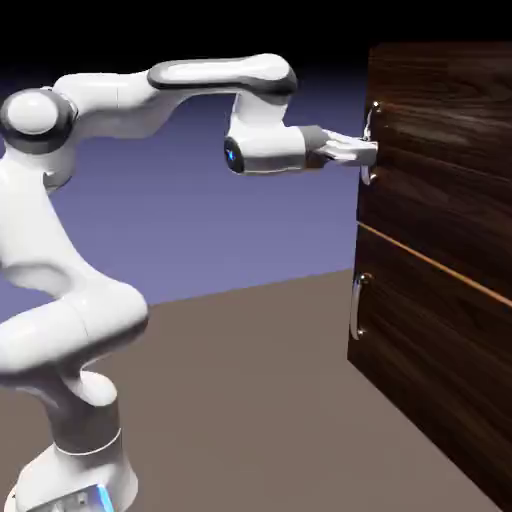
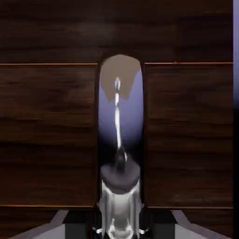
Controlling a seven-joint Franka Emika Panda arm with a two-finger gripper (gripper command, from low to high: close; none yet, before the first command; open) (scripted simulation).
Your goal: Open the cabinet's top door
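The gripper [image 1: 366, 150] has its jaws pinching the silver bar handle [image 2: 119, 140] of the top door [image 1: 440, 120], straight ahead of the wrist; a level, arcing pull should swing the door without slipping.

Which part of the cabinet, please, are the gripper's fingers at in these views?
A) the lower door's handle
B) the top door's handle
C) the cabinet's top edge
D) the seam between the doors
B: the gripper reaches level onto the top door's handle, well above the seam; the hand view shows that silver bar between the fingertips.
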